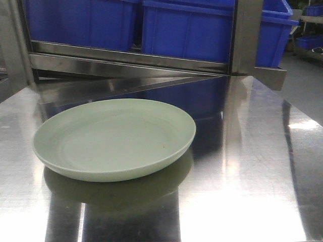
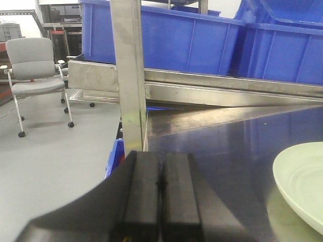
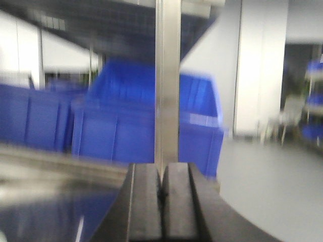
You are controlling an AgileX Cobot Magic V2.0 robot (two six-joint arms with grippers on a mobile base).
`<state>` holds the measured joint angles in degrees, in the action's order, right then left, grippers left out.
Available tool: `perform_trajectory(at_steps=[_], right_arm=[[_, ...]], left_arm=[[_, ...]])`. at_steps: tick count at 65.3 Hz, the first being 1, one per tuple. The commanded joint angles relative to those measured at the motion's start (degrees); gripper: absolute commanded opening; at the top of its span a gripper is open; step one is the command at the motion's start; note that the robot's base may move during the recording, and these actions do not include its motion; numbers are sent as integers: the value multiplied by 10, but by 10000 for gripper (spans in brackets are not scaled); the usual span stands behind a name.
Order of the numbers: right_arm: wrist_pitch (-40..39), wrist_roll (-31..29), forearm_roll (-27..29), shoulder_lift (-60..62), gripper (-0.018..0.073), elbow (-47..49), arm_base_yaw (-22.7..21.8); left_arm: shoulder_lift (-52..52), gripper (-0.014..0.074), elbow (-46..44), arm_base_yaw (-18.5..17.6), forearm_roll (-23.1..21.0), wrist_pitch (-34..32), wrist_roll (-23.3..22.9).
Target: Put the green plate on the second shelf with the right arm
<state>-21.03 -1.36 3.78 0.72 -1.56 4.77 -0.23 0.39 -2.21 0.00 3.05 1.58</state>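
Judging by its matte, moulded look, the green plate (image 1: 115,138) is probably light, stiff and a little slick, so a pinch across the low raised rim at its right or near edge seems the best hold. It is round, shallow and pale sage, with faint rings inside. It lies flat on the left part of a shiny steel surface (image 1: 247,191), with blue bins (image 1: 186,30) beyond. The right gripper (image 3: 162,171) and left gripper (image 2: 161,164) each have their fingers pressed together, holding nothing.

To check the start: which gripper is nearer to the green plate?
Left, apparently: the green plate lies just right of the left gripper; the right gripper faces a post, plate unseen.
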Motion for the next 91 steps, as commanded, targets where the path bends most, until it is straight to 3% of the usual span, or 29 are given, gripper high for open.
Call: perform_trajectory(at_steps=[1,6,11,25,41,47,56,63,70,77,87,91], right_arm=[[-142,3,1,9,48,20,-1],[-176,3,1,9,50,37,-1],[-141,8,1,9,50,73,-1],[110,59,0,-48,50,230,-1],[303,59,1,-231,50,416,0],[388,59,39,-315,50,478,0],[548,36,144,-446,50,551,22],[595,32,192,-529,50,575,56],[596,32,197,-594,55,577,92],[598,32,204,-643,187,577,110],[604,32,260,-704,559,577,114],[608,32,285,-726,631,577,114]], left_arm=[[-9,130,23,0,0,-46,-1],[-9,130,23,0,0,-46,-1],[-9,130,23,0,0,-46,-1],[-9,130,23,0,0,-46,-1],[-9,130,23,0,0,-46,-1],[-9,130,23,0,0,-46,-1],[-9,130,23,0,0,-46,-1],[-9,130,23,0,0,-46,-1],[-9,130,23,0,0,-46,-1],[-9,130,23,0,0,-46,-1],[-9,130,23,0,0,-46,-1],[-9,130,23,0,0,-46,-1]])
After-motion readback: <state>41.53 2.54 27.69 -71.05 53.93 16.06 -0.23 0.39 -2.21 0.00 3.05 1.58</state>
